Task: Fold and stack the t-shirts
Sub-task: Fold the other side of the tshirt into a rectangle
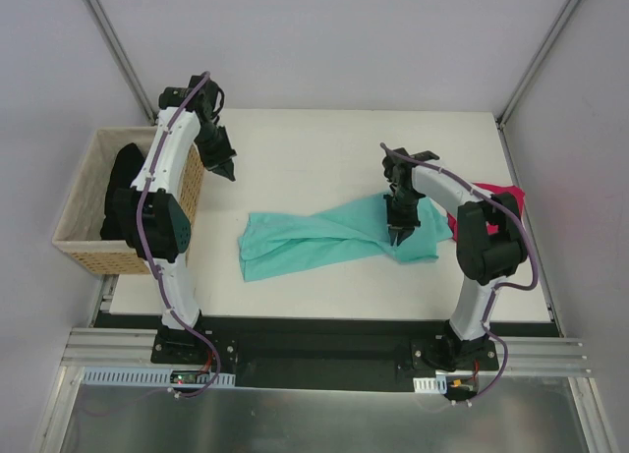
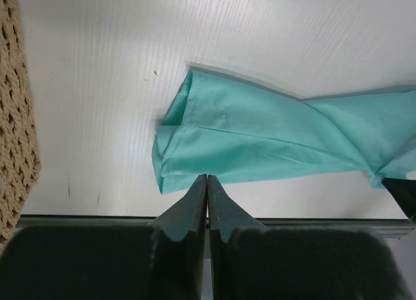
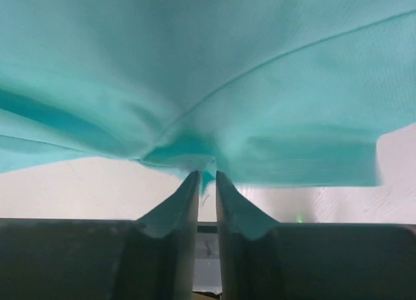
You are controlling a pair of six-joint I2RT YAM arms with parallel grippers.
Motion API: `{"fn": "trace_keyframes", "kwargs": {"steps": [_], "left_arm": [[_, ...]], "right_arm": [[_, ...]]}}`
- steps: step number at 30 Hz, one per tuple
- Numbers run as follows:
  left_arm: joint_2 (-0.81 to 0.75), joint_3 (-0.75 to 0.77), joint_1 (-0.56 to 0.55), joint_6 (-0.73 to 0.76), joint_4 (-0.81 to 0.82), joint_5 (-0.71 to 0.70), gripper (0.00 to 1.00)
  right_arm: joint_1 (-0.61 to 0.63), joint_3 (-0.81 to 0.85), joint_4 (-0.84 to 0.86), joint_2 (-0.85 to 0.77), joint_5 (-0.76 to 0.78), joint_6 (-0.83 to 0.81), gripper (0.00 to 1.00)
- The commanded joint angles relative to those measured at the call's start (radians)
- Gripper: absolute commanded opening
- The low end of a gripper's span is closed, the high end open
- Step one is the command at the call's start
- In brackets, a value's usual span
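Observation:
A teal-green t-shirt (image 1: 324, 239) lies bunched in a long twisted strip across the middle of the table; it also shows in the left wrist view as teal cloth (image 2: 260, 137). My right gripper (image 1: 398, 239) is down on its right end. In the right wrist view its jaws (image 3: 207, 175) stand a narrow gap apart, with a small tip of teal cloth (image 3: 208, 72) hanging between the tips. My left gripper (image 1: 228, 170) hovers above the table beside the basket, shut and empty (image 2: 207, 177). A magenta-pink t-shirt (image 1: 496, 196) lies behind the right arm. Black t-shirts (image 1: 123, 183) lie in part of the basket.
The tan woven basket (image 1: 84, 202) stands at the table's left edge, and its wall fills the left side of the left wrist view (image 2: 13, 118). White walls enclose the table on three sides.

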Motion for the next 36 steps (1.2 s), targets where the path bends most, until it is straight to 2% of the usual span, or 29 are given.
{"fn": "trace_keyframes", "kwargs": {"steps": [1, 6, 14, 20, 25, 33, 36], "left_arm": [[-0.08, -0.015, -0.008, 0.0, -0.043, 0.005, 0.02], [-0.088, -0.042, -0.011, 0.006, -0.043, 0.013, 0.02], [-0.097, -0.104, -0.037, 0.006, -0.024, 0.02, 0.01], [-0.109, -0.162, -0.047, 0.011, 0.006, 0.02, 0.01], [-0.1, -0.18, -0.047, 0.022, 0.014, 0.022, 0.01], [-0.045, -0.137, -0.047, 0.04, 0.013, 0.036, 0.01], [-0.019, -0.14, -0.047, 0.045, 0.017, 0.028, 0.01]], "right_arm": [[0.017, -0.043, -0.069, -0.052, 0.072, 0.0, 0.22], [0.024, -0.006, -0.077, -0.038, 0.1, 0.009, 0.24], [0.027, 0.216, -0.123, -0.004, 0.161, 0.011, 0.24], [0.023, 0.191, -0.126, 0.038, 0.158, 0.038, 0.23], [-0.014, 0.154, -0.06, 0.055, 0.152, 0.058, 0.22], [-0.091, 0.379, -0.086, 0.207, 0.157, 0.051, 0.22], [-0.103, 0.41, -0.084, 0.247, 0.145, 0.054, 0.22]]}}
